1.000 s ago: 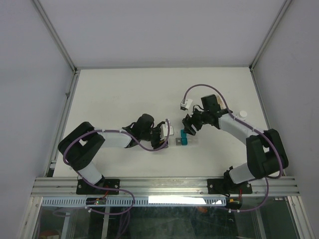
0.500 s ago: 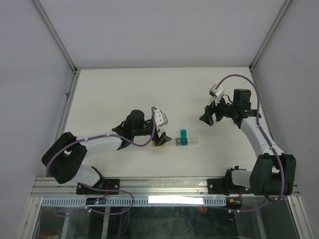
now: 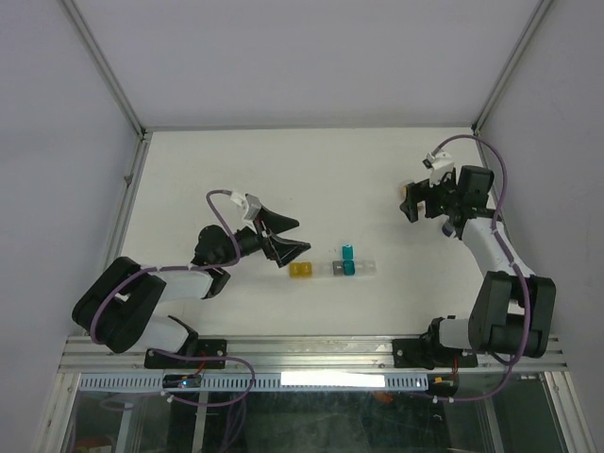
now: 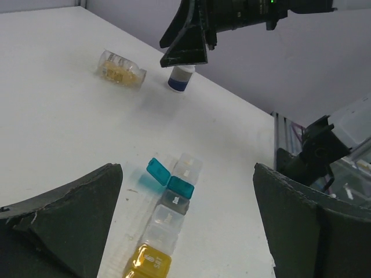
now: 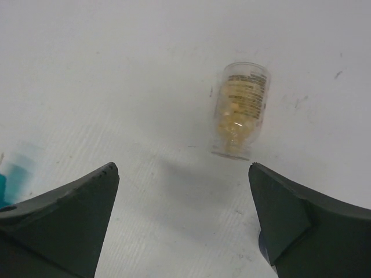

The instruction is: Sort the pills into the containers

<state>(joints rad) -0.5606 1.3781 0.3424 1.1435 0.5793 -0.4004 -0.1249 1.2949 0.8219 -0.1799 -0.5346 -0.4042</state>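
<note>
The containers lie in a short row on the table: a yellow box, clear ones, a grey one and a teal one with its lid flipped up. My left gripper is open, just left of the row and touching nothing. Yellow pills fill a clear vial lying on its side. My right gripper hangs open and empty over the table, near that vial.
A white bottle with a dark blue band stands beside the vial, under the right arm. The table's raised metal rim runs along the near edge. The right arm's base and cables are at the near right edge.
Both grippers have opened wide. The left arm has drawn back to the left, leaving the yellow box uncovered on the table. The right arm has swung right and back, away from the row.
</note>
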